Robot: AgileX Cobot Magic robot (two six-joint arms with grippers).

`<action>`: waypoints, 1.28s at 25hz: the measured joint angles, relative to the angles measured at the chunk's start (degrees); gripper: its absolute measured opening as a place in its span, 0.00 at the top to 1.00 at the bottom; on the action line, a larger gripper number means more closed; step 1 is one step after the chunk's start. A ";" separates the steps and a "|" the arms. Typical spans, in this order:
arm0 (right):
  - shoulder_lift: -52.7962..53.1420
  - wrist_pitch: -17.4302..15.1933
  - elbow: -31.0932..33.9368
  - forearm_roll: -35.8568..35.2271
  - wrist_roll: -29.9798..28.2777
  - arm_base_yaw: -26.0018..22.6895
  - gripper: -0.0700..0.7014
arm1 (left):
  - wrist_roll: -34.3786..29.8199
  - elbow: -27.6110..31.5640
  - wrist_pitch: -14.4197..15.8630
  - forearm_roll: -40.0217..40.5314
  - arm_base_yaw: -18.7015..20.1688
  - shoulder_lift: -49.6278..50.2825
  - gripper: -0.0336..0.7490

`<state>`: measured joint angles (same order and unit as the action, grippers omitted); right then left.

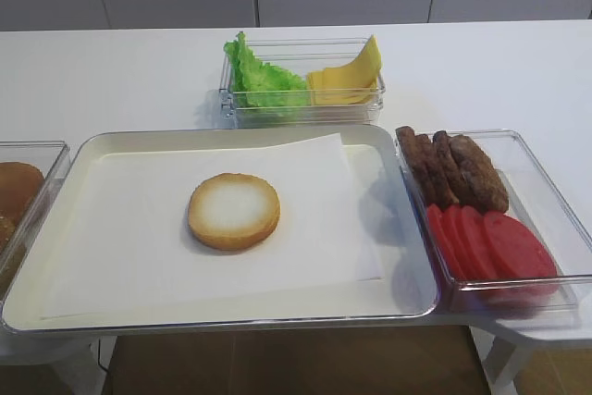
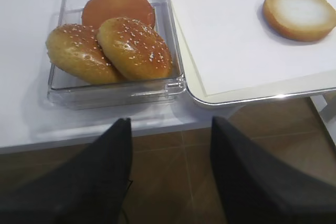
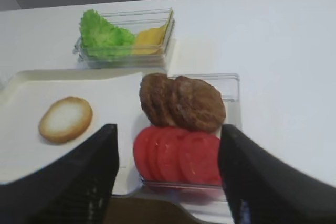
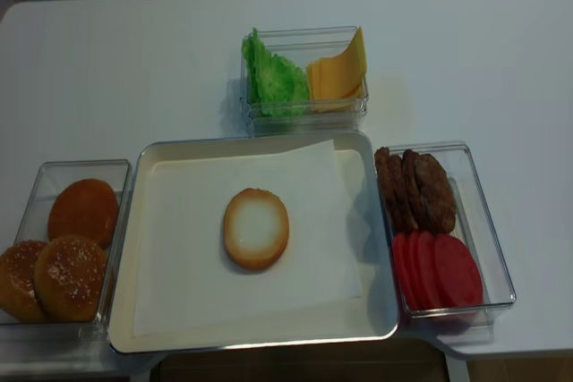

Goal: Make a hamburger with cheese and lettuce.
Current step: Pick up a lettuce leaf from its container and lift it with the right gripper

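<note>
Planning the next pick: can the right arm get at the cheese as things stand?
Probably yes. The cheese leans uncovered in the open clear bin beside the lettuce, and the right claw is open and empty, nothing blocking between.

2 high cams look down from front; wrist cams sit low, close, facing fwd; all share bottom bun.

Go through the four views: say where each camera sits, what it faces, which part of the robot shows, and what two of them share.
Exterior high: in front of the table, above it, angled down at the tray and bottom bun; no robot visible.
Realsense: higher and steeper, taking in all the containers; no robot visible.
Right wrist: on the right arm, facing the patties and tomato slices; right gripper open.
Left wrist: on the left arm, facing the whole buns; left gripper open.
Shared: both wrist views show the bottom bun.
</note>
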<state>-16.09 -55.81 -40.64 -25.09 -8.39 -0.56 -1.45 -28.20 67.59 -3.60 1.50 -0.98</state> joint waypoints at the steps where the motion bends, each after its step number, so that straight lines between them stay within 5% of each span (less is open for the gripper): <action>1: -2.41 0.93 -0.88 -0.89 0.84 0.00 0.33 | 0.00 0.10 0.00 0.00 0.00 0.00 0.50; 7: -19.83 8.25 -8.40 -8.80 -1.09 2.14 0.35 | 0.00 0.10 0.00 0.00 0.00 0.00 0.50; 18: -52.33 6.46 -29.57 -19.80 -7.65 3.43 0.35 | 0.00 0.10 0.00 0.00 -1.44 0.00 0.50; 32: -85.16 8.40 -54.87 -20.30 -8.41 17.61 0.36 | 0.00 0.10 0.00 0.00 -3.25 0.00 0.50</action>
<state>-101.25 -47.40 -95.51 -45.39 -16.80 17.06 -1.45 -28.10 67.59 -3.60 -1.76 -0.98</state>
